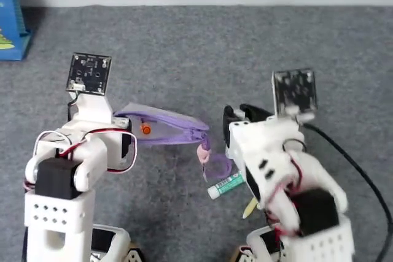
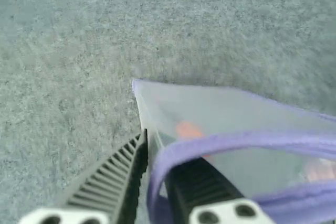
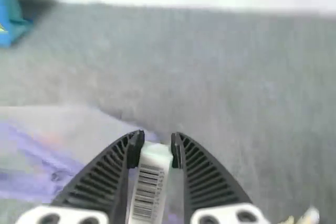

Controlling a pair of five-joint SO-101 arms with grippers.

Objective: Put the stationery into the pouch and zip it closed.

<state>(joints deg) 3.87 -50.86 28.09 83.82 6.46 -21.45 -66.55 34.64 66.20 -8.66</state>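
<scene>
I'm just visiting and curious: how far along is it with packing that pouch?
Done: an orange item sits inside the pouch, zip open. In hand: the left gripper clamps the pouch's edge; the right gripper holds a white barcoded item. Left: a green-and-white tube and a yellow stick-like item on the table, then zipping.

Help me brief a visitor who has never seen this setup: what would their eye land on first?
The clear, purple-trimmed pouch sits mid-table between the two arms, with the left gripper clamped on its edge. The right gripper is shut on a white barcoded item close to the pouch. A green-and-white tube lies on the grey table beneath the right arm.
</scene>
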